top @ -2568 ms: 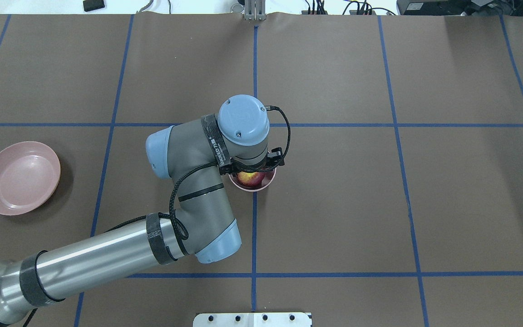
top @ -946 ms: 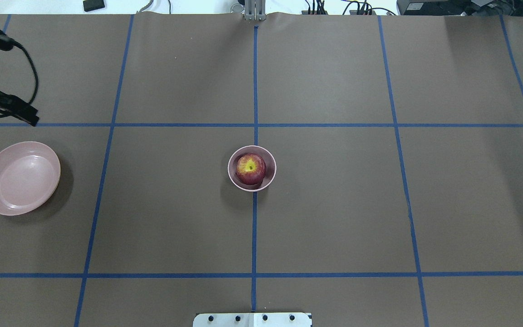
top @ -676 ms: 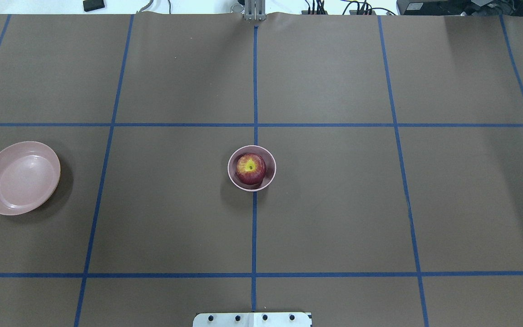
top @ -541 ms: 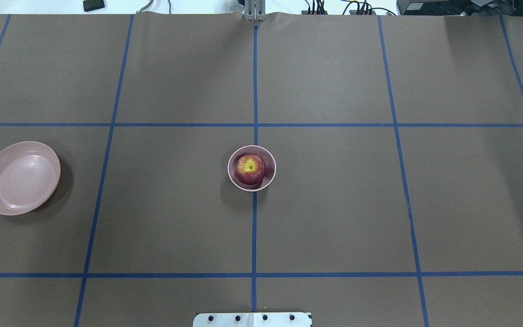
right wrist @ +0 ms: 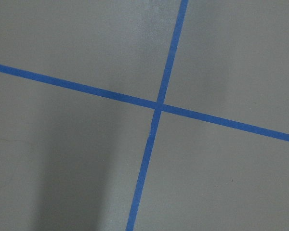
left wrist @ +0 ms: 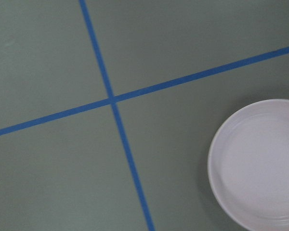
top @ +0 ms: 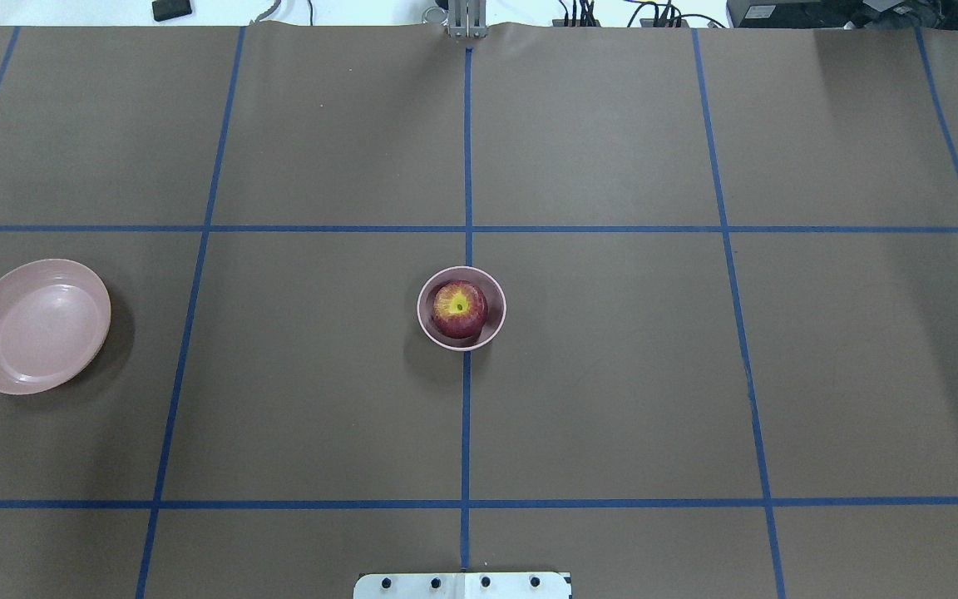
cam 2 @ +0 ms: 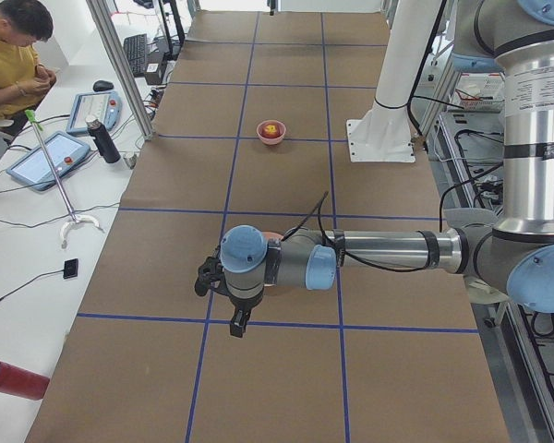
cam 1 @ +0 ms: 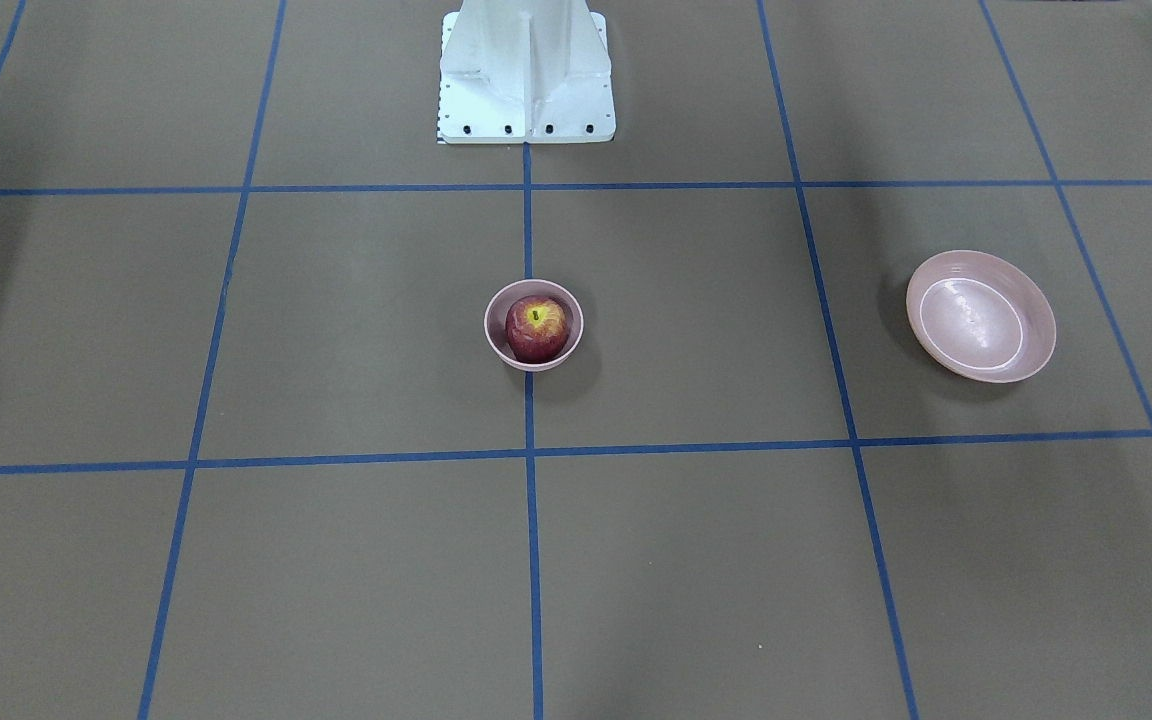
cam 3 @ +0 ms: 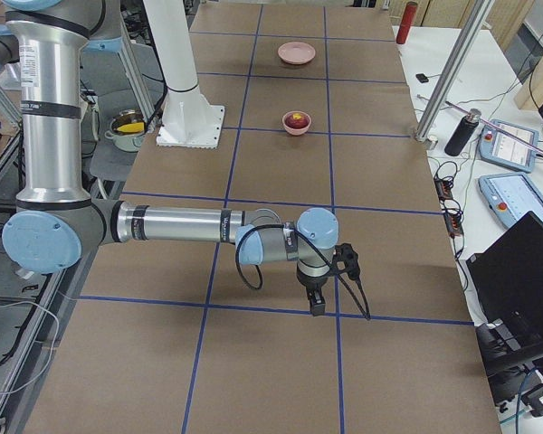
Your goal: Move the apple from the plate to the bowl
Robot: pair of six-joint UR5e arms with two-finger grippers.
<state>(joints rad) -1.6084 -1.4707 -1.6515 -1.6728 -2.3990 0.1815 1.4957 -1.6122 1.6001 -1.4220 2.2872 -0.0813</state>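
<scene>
**Dark red apple in the small pink bowl, both grippers far off at the table's ends**

Your apple (top: pixel 459 308) sits inside the bowl (top: pixel 496 324). Its stem dimple and yellow patch face up, and it fills most of the well. The bowl stands on the brown table (top: pixel 612 374), on a blue tape line (top: pixel 466 433). It is roughly midway between your two grippers and well apart from each.

Your left gripper (cam 2: pixel 239 321) hangs fingers-down above the table's left end. It shows only in the side view, so you cannot tell whether its jaws are apart or together. The plate (top: pixel 37 326) lies close by this gripper, partly hidden behind the wrist in that side view. The left wrist camera catches the plate's pale rim at its lower right, near a crossing of tape lines.

Your right gripper (cam 3: pixel 316 301) hangs fingers-down above the opposite end of the table, and its wrist camera looks down on another tape crossing. Here too only a side view shows it, so whether the jaws are spread or closed cannot be told. From this gripper the bowl with the apple is far along the table, and the plate is farther beyond it.
</scene>
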